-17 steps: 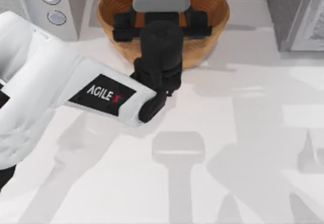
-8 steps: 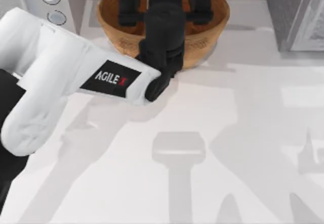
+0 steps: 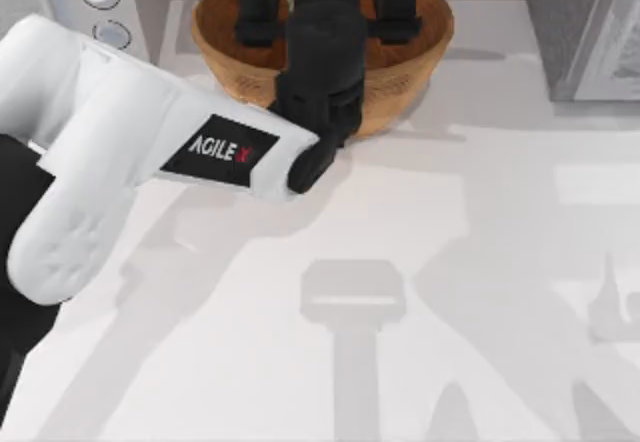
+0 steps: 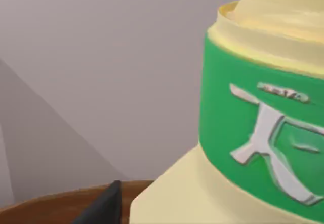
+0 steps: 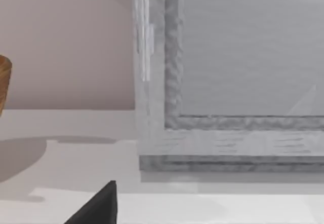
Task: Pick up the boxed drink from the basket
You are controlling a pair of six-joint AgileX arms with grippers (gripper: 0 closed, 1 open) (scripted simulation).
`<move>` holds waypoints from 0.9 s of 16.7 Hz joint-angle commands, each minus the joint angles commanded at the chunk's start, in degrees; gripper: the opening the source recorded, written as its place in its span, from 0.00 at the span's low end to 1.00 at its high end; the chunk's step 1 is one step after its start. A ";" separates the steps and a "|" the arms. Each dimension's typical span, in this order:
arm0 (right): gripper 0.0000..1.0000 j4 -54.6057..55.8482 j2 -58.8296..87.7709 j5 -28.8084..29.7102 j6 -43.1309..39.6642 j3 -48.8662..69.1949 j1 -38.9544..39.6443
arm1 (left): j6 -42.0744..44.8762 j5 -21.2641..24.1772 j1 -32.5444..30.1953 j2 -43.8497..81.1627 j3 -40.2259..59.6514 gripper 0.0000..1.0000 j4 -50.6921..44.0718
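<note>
Top view: left arm reaching from the table's left side to the far edge, left gripper set down inside the basket. Basket: a wide brown woven bowl standing on the white table, between a white appliance with two round knobs at the far left and a grey box at the far right. Inside of the basket largely covered from above by the black gripper body, with bare brown wicker to either side of it.

Left wrist view: boxed drink very close to the camera, with the basket's brown rim low in the picture and a plain wall behind. Pale-yellow body, then a green band with whitish print, then a narrower pale-yellow shoulder. Long axis running through these three parts, band end pointing away from the basket rim. Upright or slightly leaning: cannot be told. Cap cut off by the frame edge.

Closure of the left gripper on the drink: cannot be told.

Right wrist view: right gripper low over the table, facing the grey box, basket edge well off to one side. Closure likewise cannot be told.
</note>
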 joint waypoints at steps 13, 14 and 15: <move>1.00 0.00 0.00 0.00 0.00 0.00 0.00 | 0.00 0.00 0.00 0.00 0.00 0.00 0.00; 1.00 0.00 0.00 0.00 0.00 0.00 0.00 | 0.00 0.00 0.00 0.00 0.00 0.00 0.00; 1.00 0.00 0.00 0.00 0.00 0.00 0.00 | 0.00 0.00 0.00 0.00 0.00 0.00 0.00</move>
